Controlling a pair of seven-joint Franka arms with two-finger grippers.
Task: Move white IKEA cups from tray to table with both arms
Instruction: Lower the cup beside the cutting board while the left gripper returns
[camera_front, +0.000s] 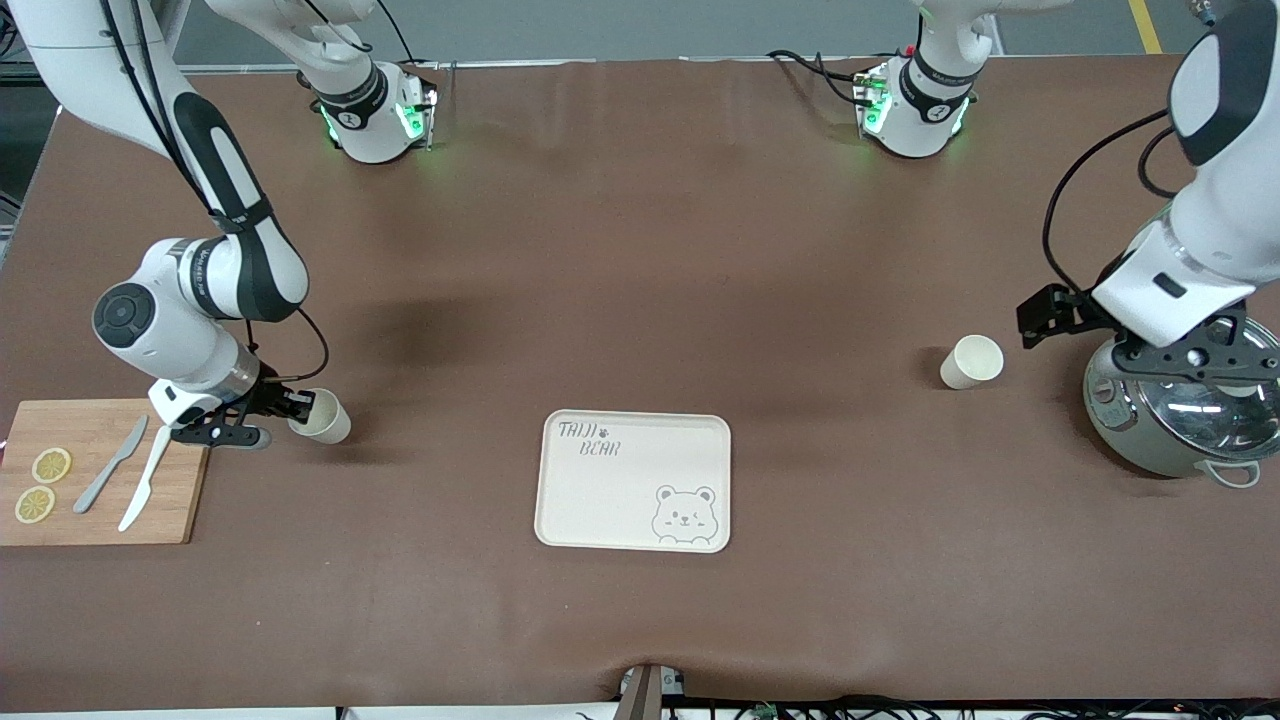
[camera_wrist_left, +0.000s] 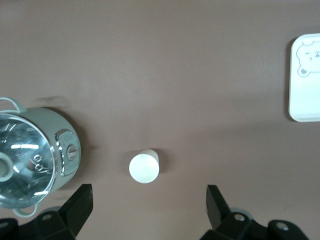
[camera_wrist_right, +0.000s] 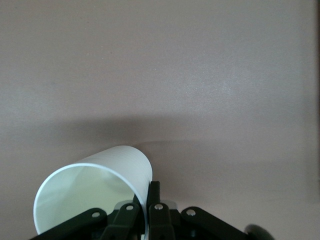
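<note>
One white cup (camera_front: 325, 416) is tilted, low over the table beside the cutting board. My right gripper (camera_front: 292, 408) is shut on its rim, one finger inside and one outside the wall. The right wrist view shows the cup (camera_wrist_right: 100, 185) pinched by the right gripper (camera_wrist_right: 150, 202). The second white cup (camera_front: 971, 361) stands upright on the table toward the left arm's end. My left gripper (camera_front: 1045, 315) hangs open and empty in the air beside the pot. In the left wrist view this cup (camera_wrist_left: 144, 167) lies well below the open left gripper (camera_wrist_left: 149, 200).
A cream bear-printed tray (camera_front: 560, 520) lies mid-table, nearer the front camera than both cups; it also shows in the left wrist view (camera_wrist_left: 300, 112). A wooden cutting board (camera_front: 180, 470) with lemon slices and two knives is at the right arm's end. A grey glass-lidded pot (camera_front: 1120, 420) is at the left arm's end.
</note>
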